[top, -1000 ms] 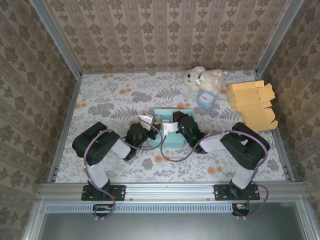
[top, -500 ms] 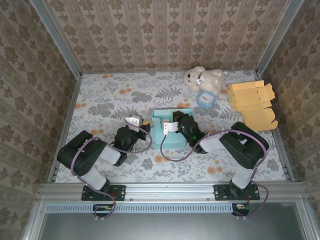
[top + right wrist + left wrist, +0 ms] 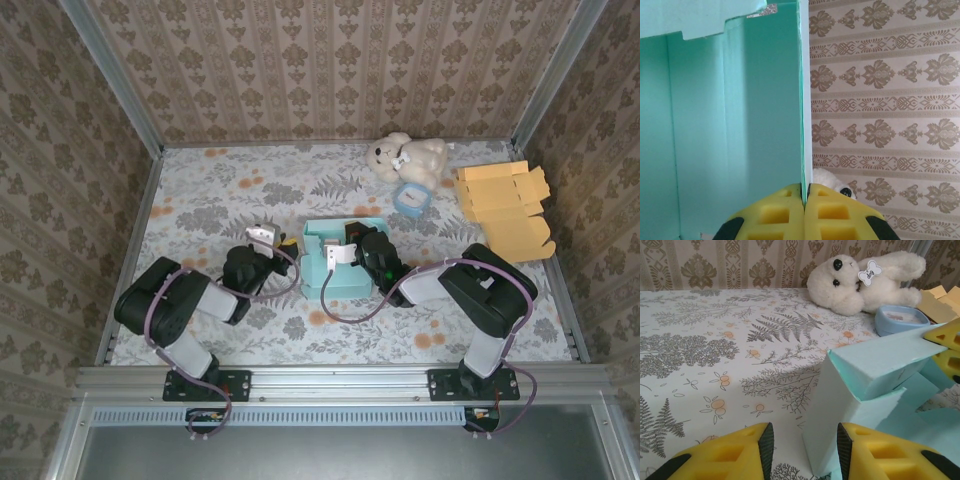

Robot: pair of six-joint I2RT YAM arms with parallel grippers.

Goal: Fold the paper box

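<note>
Teal paper box (image 3: 350, 285) sits half folded in the middle of the flowered table (image 3: 220, 200). The right gripper (image 3: 804, 202) is clamped tight on one upright wall of it. The left gripper (image 3: 802, 447) hovers just beside the box's left corner, fingers spread, grasping nothing. A white plush dog (image 3: 405, 158) lies beyond.

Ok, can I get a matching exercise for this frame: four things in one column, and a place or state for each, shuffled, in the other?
Things:
1. left gripper
2. right gripper
3. plush dog
4. flat cardboard stack

Places or states:
A. lying near the back wall
B. shut on a wall of the teal paper box
C. at the far right of the table
D. open, fingers apart, at the box's left side

Pairs: 1-D, 2-B, 3-A, 4-C
</note>
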